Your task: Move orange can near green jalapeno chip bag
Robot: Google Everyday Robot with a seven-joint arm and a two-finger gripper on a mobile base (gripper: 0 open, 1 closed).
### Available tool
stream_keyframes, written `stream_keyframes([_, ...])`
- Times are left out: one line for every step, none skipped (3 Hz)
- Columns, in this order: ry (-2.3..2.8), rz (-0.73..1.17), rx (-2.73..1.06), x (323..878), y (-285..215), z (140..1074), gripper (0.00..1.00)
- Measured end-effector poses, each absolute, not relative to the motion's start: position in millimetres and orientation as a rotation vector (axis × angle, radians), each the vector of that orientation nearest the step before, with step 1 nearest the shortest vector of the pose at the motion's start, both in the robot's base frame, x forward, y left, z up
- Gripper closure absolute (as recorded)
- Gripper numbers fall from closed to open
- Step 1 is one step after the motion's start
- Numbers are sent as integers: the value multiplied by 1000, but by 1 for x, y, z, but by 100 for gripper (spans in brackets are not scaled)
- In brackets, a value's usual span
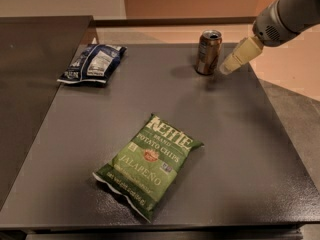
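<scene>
The orange can stands upright near the far right edge of the dark table. The green jalapeno chip bag lies flat at the table's front middle, well apart from the can. My gripper comes in from the upper right on a grey arm. Its cream-coloured tip is just to the right of the can, close beside it and at about its height.
A smaller dark blue and white bag lies at the table's far left. A second dark surface adjoins on the left. The tan floor shows past the table's right edge.
</scene>
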State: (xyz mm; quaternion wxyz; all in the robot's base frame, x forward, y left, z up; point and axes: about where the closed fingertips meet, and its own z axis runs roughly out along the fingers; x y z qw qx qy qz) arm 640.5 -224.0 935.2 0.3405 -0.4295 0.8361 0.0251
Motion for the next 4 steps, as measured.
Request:
stream_keyframes([2180,118,-1068,673,-214,918,0])
stream_keyframes([2176,172,-1035,699,-202,908,0])
stream_keyframes([2172,209,-1014,716,-194,902,0])
stream_keyframes([2171,233,-1009,722,-189,898,2])
